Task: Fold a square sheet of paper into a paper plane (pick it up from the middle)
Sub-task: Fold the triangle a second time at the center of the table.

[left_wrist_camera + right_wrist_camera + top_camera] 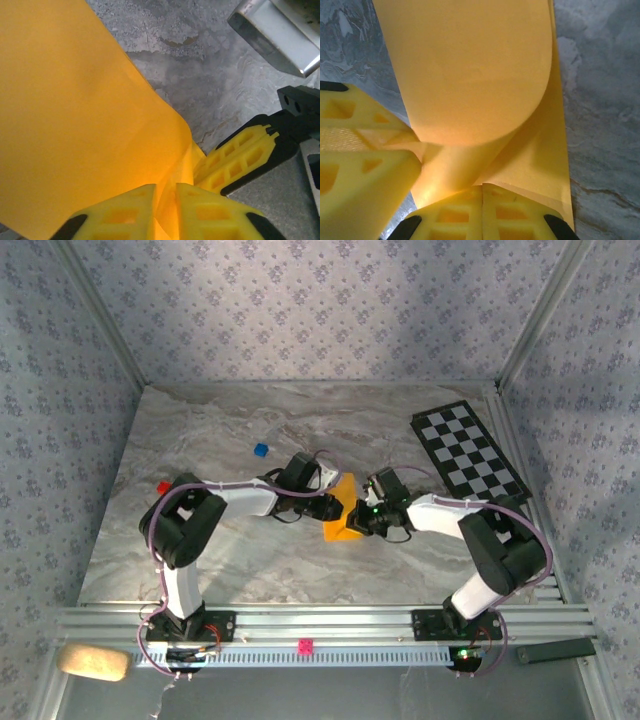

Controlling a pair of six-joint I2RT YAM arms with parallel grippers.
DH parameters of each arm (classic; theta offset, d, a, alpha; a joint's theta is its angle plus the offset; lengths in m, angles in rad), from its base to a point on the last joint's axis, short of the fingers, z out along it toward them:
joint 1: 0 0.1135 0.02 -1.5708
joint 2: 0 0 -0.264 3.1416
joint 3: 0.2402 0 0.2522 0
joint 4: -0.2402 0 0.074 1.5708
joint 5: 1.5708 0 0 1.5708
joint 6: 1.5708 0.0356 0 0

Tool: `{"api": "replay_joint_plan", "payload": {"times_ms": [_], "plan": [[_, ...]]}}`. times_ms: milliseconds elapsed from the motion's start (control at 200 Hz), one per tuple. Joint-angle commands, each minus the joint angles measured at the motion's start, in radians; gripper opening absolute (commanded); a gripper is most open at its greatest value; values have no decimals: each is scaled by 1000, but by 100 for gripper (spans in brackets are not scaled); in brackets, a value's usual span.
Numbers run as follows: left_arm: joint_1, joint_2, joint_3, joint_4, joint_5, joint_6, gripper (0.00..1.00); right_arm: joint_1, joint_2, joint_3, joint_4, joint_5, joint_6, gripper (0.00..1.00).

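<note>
Clamped together at the right gripper (482, 205), nipping the near edge of the square sheet of paper (470, 75) right at the fingertips. Just beside it, down to a thin slit at the left gripper (165, 200), with paper running through: pinching the same sheet by the look of it, though hardly firmly. Ahead of both sets of fingertips, a flap curling up and over in a soft roll, with no crease pressed in yet.

Real risk of tearing or crumpling such thin paper if tugged two ways from pinches this close. Risk too of the roll springing back flat through a slack left pinch, costing the fold line.

Under and beyond the fingertips, the rest of the sheet, with bare marble table (215, 90) around it. Hard to make out where the flap's far edge lands or whether corners line up: hidden by the curl up close and, from above, by both wrists. Well beyond the right gripper, a checkered board (468, 452).
</note>
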Motion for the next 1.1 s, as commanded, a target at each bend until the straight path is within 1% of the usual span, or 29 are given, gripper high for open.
{"api": "replay_joint_plan", "payload": {"times_ms": [0,70,175,310,385,510,695,780,970,1094], "plan": [[9,16,25,14,52,0,21,5,18,23,23,-16,24,7],[13,16,20,21,59,-6,22,2,18,24,23,-16,23,7],[20,12,12,35,63,-14,19,2,18,20,21,-16,24,7],[28,12,15,44,79,-21,18,0,19,18,18,-12,24,7],[31,11,12,48,91,-23,23,-1,21,20,17,-14,24,7],[35,5,-1,60,99,-31,27,-3,21,21,16,-14,24,7],[40,6,-4,74,120,-39,27,-5,24,24,15,-15,24,7],[41,9,2,75,132,-39,25,-6,24,24,13,-15,25,7],[45,11,2,67,137,-31,10,-6,23,24,12,-14,26,7],[50,7,0,68,136,-31,4,-9,19,24,5,-10,25,7]]}}
